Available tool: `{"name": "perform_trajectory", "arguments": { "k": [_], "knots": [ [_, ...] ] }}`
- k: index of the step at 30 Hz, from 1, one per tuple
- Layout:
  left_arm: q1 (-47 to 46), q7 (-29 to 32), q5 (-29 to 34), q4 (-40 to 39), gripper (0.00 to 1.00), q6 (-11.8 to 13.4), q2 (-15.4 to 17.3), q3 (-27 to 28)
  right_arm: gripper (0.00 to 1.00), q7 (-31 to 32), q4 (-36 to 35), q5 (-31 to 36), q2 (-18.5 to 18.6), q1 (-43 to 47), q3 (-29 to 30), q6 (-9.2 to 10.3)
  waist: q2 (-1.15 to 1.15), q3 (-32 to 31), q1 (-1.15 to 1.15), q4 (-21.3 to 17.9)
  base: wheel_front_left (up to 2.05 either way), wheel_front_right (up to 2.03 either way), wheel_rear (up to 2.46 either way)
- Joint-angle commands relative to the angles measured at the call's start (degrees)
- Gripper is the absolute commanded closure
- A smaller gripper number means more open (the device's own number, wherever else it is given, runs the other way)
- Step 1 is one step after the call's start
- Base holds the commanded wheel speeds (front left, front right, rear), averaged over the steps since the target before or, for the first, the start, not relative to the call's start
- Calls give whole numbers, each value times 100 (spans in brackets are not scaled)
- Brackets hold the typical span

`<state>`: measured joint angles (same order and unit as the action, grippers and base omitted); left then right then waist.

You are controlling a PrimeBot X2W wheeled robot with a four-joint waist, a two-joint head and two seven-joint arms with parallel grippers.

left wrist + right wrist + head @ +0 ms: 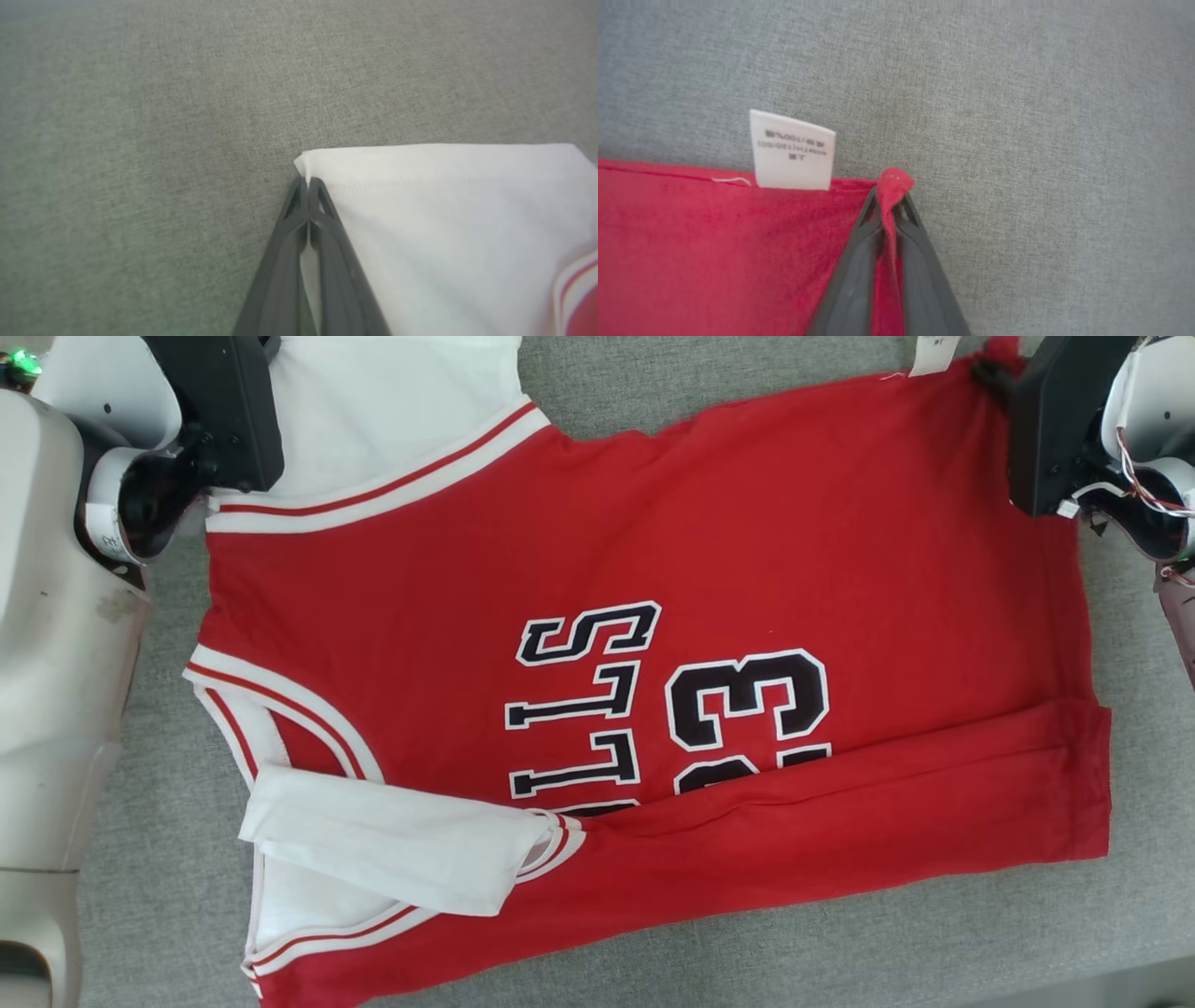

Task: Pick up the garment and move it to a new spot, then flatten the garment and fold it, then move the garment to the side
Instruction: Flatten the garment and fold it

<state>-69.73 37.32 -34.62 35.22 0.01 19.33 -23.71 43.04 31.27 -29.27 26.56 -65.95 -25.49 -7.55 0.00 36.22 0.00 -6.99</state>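
Grey cloth (747,373) underlies garment (653,569), right gripper (889,198) seemingly pinching.

A grey woven fabric surface (934,933) lies flat, its edge crossing the lower right corner

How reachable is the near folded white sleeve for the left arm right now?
Probably not yet: the left fingers are pinched on the far sleeve corner and would have to let go first. The near sleeve itself lies uncovered on top of the jersey.
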Motion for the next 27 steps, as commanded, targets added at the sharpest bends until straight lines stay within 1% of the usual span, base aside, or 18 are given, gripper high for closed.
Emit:
{"name": "perform_trajectory", "arguments": {
  "k": [1, 4, 7, 9, 13, 18, 19, 22, 25, 26, 27],
  "knots": [
    [381, 19, 43, 170, 100, 65, 77, -70, 100, -104, 108, -23, 0, 24, -2, 13, 0, 7, 0, 8, 0, 0, 0],
    [317, -299, 116, 116, 100, 105, 90, -26, 100, -352, 227, 43, -3, -17, 37, 14, 0, 5, 0, 21, 0, 0, 0],
    [294, -722, 117, 65, 100, 74, 70, 61, 100, -597, 297, 26, -31, 15, 65, 14, 0, -39, 0, 40, 0, 0, 0],
    [343, -993, 35, 11, 100, 1, -3, 114, 100, -756, 305, -52, -38, 73, 54, 14, 0, -95, 0, 73, 0, 0, 0],
    [606, -1495, -236, -226, 100, -232, -139, 260, 100, -1045, 233, -166, 62, 279, -41, 14, 0, -261, 0, 179, 0, 0, 0],
    [1247, -2092, -556, -785, 100, -466, -247, 418, 100, -1568, 96, -145, 236, 667, -104, 14, 0, -579, 0, 363, 0, 0, 0],
    [1578, -2329, -668, -1083, 100, -518, -307, 452, 100, -1890, 105, -90, 286, 855, 2, 14, 0, -727, 0, 460, 0, 0, 0],
    [2097, -2644, -710, -1474, 100, -551, -365, 438, 100, -2330, 151, -13, 290, 1162, 135, 14, 0, -945, 0, 580, 0, 0, 0],
    [2611, -2920, -807, -1799, 100, -528, -467, 433, 100, -2754, 206, 89, 271, 1484, 272, 14, 0, -1168, 0, 659, 0, 0, 0],
    [2611, -2920, -807, -1799, 100, -528, -467, 433, 100, -2754, 206, 89, 271, 1484, 272, 14, 0, -1168, 0, 659, 0, 0, 0],
    [2763, -2990, -820, -1896, 100, -518, -500, 436, 100, -2917, 202, 169, 279, 1570, 306, 14, 0, -1242, 0, 682, 0, 0, 0]
  ]
}}
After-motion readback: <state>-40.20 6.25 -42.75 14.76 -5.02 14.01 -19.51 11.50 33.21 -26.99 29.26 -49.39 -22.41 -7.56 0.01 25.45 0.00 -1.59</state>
